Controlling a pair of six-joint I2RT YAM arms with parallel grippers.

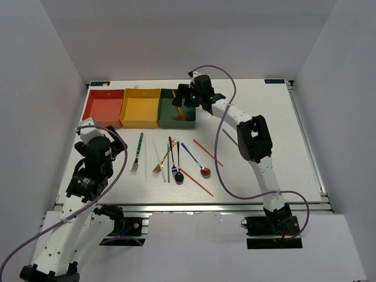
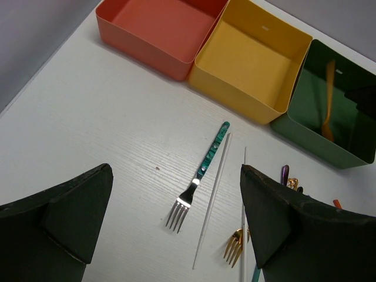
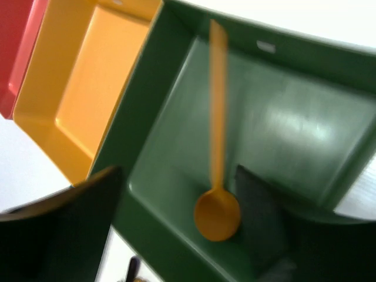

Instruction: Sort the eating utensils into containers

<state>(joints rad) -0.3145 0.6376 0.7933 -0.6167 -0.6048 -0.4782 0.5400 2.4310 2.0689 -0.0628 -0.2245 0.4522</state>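
Three trays stand in a row at the back left: red-orange (image 1: 103,108), yellow (image 1: 141,107) and dark green (image 1: 166,122). A gold spoon (image 3: 217,212) lies in the green tray (image 3: 294,117), bowl toward me; it also shows in the top view (image 1: 178,110). My right gripper (image 3: 176,229) hangs open over that tray, its fingers either side of the spoon's bowl and not touching it. My left gripper (image 2: 176,229) is open and empty above the table, near a teal-handled fork (image 2: 202,170) and a silver chopstick (image 2: 214,191).
Several utensils lie mid-table: gold fork (image 1: 160,164), purple fork (image 1: 174,160), black spoon (image 1: 178,174), a purple-blue spoon (image 1: 198,164), two red chopsticks (image 1: 207,151), a teal chopstick (image 1: 168,167). The red (image 2: 158,29) and yellow (image 2: 258,59) trays hold nothing.
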